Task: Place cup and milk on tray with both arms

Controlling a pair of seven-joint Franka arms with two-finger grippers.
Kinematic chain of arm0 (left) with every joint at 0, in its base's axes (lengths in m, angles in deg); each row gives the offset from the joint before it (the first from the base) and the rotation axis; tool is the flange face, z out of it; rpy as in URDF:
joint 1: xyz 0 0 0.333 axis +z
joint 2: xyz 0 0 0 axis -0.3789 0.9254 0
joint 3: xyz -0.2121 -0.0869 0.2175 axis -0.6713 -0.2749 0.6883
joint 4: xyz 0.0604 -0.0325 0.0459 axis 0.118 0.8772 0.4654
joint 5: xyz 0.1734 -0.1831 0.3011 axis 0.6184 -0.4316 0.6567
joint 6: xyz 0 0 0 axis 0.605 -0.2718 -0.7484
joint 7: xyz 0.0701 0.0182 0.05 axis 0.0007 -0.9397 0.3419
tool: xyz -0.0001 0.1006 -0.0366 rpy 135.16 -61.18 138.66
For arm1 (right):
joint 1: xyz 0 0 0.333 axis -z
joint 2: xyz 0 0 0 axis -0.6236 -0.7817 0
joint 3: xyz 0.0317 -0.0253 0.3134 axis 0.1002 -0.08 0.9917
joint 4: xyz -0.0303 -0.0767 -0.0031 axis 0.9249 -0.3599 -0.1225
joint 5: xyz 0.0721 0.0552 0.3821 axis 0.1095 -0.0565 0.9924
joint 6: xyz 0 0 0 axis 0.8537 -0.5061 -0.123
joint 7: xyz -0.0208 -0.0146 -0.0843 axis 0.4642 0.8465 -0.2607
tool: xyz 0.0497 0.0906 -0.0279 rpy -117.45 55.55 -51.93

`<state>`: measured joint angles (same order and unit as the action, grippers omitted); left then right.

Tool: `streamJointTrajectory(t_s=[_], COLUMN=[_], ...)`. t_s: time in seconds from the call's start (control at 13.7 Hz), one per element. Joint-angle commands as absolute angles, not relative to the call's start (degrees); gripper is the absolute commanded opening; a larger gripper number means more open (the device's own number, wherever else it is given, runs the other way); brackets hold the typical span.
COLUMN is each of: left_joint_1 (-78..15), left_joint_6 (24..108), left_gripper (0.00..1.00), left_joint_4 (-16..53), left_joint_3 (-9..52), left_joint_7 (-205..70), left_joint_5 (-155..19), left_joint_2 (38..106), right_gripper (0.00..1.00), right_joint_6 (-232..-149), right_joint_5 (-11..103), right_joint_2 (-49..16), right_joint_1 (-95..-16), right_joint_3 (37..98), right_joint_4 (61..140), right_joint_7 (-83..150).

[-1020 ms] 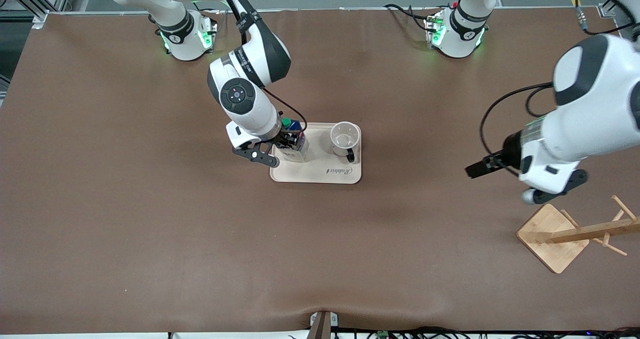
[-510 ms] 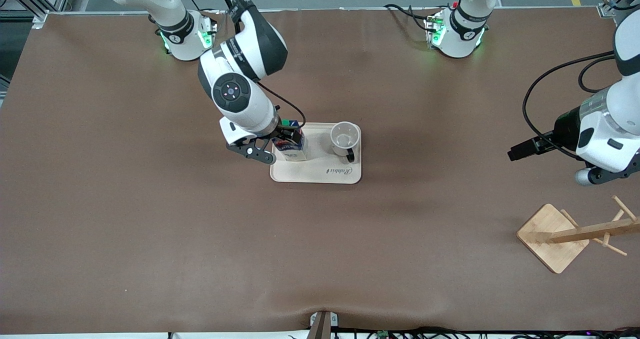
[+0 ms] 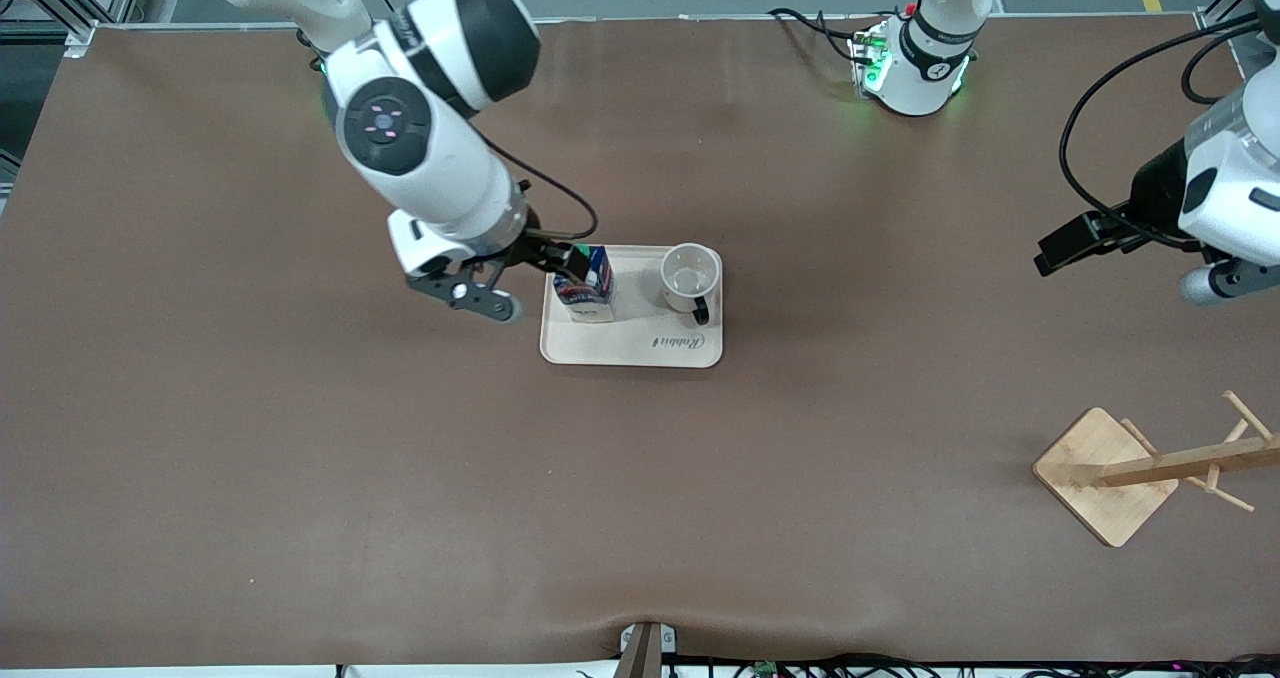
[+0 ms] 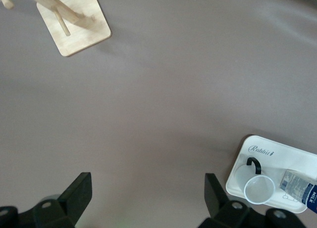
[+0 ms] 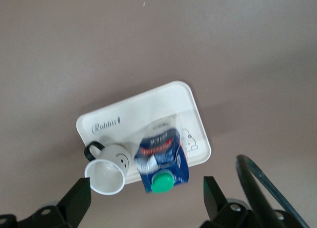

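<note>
The cream tray (image 3: 640,346) lies mid-table. On it the white cup (image 3: 690,276) stands upright with its black handle toward the front camera. The dark blue milk (image 3: 592,288) stands beside it at the tray's end toward the right arm. My right gripper (image 3: 562,261) hangs open well above the milk, holding nothing. In the right wrist view the milk (image 5: 161,161), its green cap, the cup (image 5: 106,171) and the tray (image 5: 148,114) lie below the open right gripper (image 5: 146,187). My left gripper (image 3: 1062,246) is open and empty over bare table at the left arm's end.
A wooden mug rack (image 3: 1105,473) with a square base stands near the left arm's end, nearer the front camera. The left wrist view shows that rack (image 4: 74,25), the tray (image 4: 297,156) and brown table under the open left gripper (image 4: 147,186).
The right gripper has opened off the milk and lifted away toward its own end. The milk stays upright on the tray. The left arm has drawn back toward its base.
</note>
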<state>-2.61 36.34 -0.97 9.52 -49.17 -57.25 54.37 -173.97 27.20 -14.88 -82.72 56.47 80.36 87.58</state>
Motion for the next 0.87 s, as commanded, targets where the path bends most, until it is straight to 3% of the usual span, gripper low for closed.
streamJointTrajectory(t_s=[0.0, 0.15, 0.44, 0.8], left_joint_1=[-2.2, -3.4, -17.5, -22.6], left_joint_6=[35.7, 33.8, 33.8, 34.9], left_gripper=[1.00, 1.00, 1.00, 1.00], left_joint_4=[0.4, 0.5, 1.6, 8.2], left_joint_3=[10.0, 13.5, 28.9, 34.4], left_joint_7=[-53.7, -57.2, -62.9, -64.1], left_joint_5=[-56.3, -56.4, -56.7, -58.1], left_joint_2=[50.4, 49.3, 47.4, 42.2], right_gripper=[1.00, 1.00, 1.00, 1.00], right_joint_6=[-170.5, -166.9, -161.0, -160.4], right_joint_5=[25.9, 25.7, 24.7, 21.0], right_joint_2=[-13.3, -12.9, -10.2, -5.2], right_joint_1=[-81.0, -80.3, -78.6, -77.9], right_joint_3=[57.0, 55.4, 51.7, 46.8], right_joint_4=[79.7, 77.8, 73.8, 75.9], right_joint_7=[88.3, 88.7, 88.2, 71.5])
